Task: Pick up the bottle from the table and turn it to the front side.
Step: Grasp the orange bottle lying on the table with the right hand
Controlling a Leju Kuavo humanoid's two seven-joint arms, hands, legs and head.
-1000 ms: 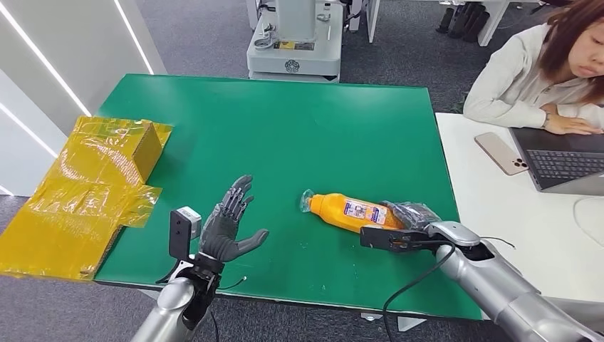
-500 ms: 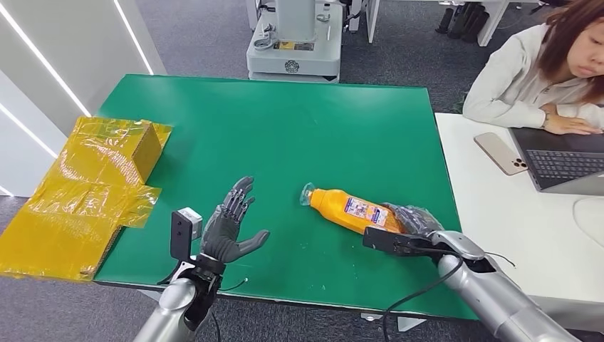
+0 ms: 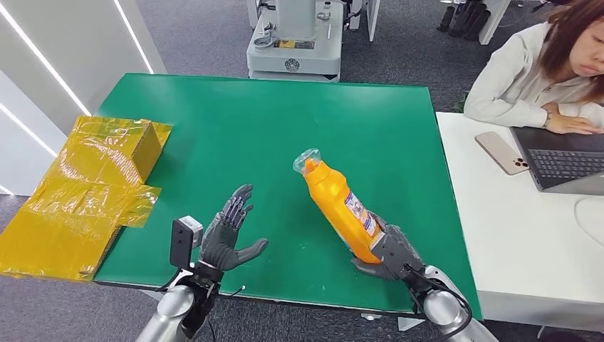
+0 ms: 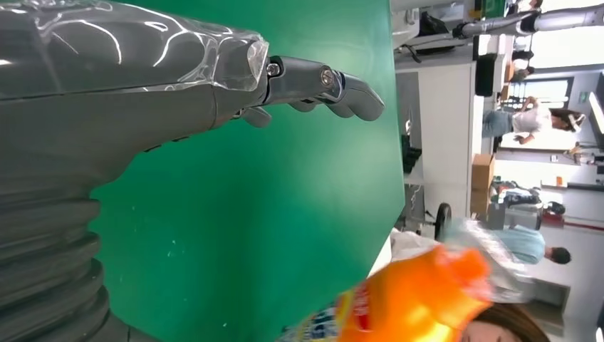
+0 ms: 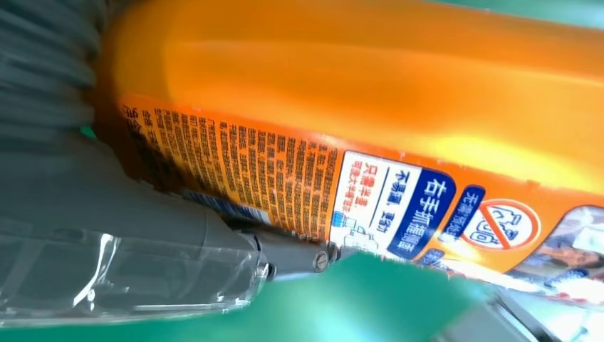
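Observation:
An orange bottle [image 3: 337,209] with a clear wrapped cap is lifted off the green table [image 3: 285,128], tilted, cap end pointing up and away from me. My right hand [image 3: 388,255] grips its lower end near the table's front edge. In the right wrist view the bottle's printed label [image 5: 399,206] faces the camera and the thumb [image 5: 178,249] lies behind it. My left hand [image 3: 229,232] hovers open over the front left of the table, fingers spread, palm toward the bottle. The left wrist view shows its fingers [image 4: 320,82] and the bottle's cap end [image 4: 420,299].
A yellow taped cardboard box [image 3: 85,185] lies at the table's left edge. A white table [image 3: 513,228] on the right carries a phone [image 3: 501,152] and a laptop [image 3: 563,160], where a person [image 3: 548,71] sits. A machine base [image 3: 295,43] stands beyond the far edge.
The bottle lay flat on the table; my right hand has lifted it and swung its cap end upward. The right arm pulled in toward me. The left hand barely shifted.

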